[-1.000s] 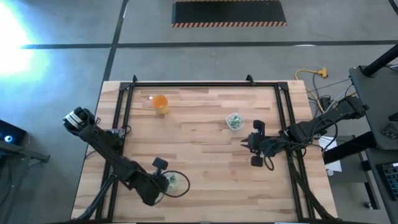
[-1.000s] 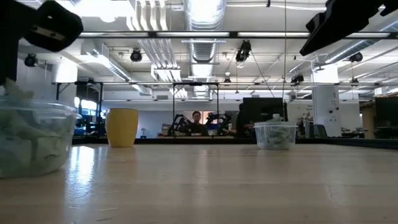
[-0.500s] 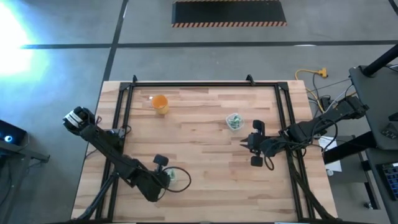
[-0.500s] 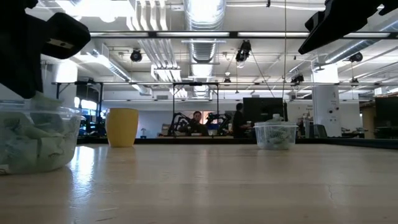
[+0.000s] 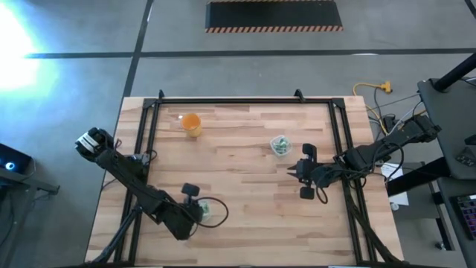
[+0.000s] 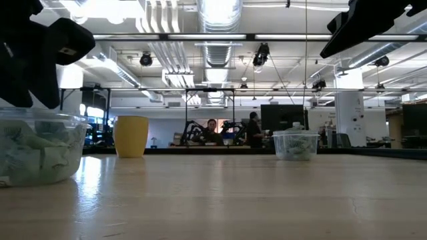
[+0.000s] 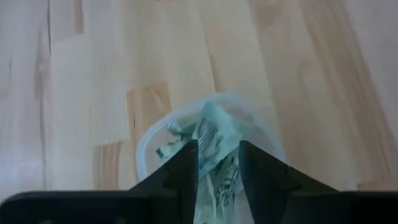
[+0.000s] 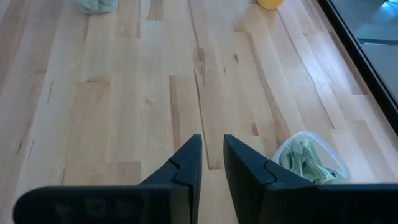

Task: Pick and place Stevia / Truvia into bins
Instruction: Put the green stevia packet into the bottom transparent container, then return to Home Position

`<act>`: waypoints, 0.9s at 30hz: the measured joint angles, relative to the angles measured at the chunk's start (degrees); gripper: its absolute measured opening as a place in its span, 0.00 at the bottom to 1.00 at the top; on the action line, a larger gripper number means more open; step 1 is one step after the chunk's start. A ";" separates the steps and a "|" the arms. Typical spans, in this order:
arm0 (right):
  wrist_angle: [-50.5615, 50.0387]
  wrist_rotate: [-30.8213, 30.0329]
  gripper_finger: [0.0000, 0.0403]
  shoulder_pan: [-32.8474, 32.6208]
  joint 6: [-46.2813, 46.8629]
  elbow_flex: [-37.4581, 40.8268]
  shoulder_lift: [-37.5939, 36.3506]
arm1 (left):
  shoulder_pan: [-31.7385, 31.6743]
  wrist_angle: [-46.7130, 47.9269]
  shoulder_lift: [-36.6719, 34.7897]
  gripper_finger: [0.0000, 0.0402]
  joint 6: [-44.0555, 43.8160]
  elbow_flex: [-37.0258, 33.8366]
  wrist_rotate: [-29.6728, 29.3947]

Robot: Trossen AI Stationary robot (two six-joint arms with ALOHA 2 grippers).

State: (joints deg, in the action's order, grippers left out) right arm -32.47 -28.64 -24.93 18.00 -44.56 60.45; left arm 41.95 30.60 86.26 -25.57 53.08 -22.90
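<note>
**Left gripper parted above the near cup of sachets**

The left gripper [image 7: 217,171] hung just over a clear cup [image 7: 208,152] near the table's front edge, its two fingers a little apart with a gap between them. Through that gap a pale green sachet [image 7: 214,140] showed, lying in the cup with others; whether the fingers touched it could not be told. The left arm reached in from the table's left side, stretched diagonally toward the cup [image 5: 207,212].

The right gripper [image 5: 295,172] waited over bare wood on the table's [image 5: 245,141] right half, fingers nearly together and holding nothing. The second clear cup [image 5: 280,145], also holding green sachets, stood near it, apart from the fingers. An orange cup [image 5: 192,124] stood well apart toward the back left. In the low view, people [image 6: 253,130] showed in the room beyond.
</note>
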 joint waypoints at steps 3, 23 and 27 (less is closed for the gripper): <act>0.07 0.02 0.14 -0.04 -0.47 0.00 0.00 | 0.02 2.05 -0.04 0.27 -1.05 0.00 0.08; 7.30 -0.06 0.14 0.17 -18.05 -4.86 -0.13 | -0.74 1.14 -5.39 0.27 22.00 8.15 -55.30; 6.76 -0.09 0.14 0.17 -18.05 -6.82 -0.46 | -1.02 1.42 -9.58 0.27 17.17 7.33 -65.01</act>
State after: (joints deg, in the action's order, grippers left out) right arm -25.71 -28.73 -24.75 -0.05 -51.37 59.98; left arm 40.94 32.02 76.68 -8.39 60.41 -87.91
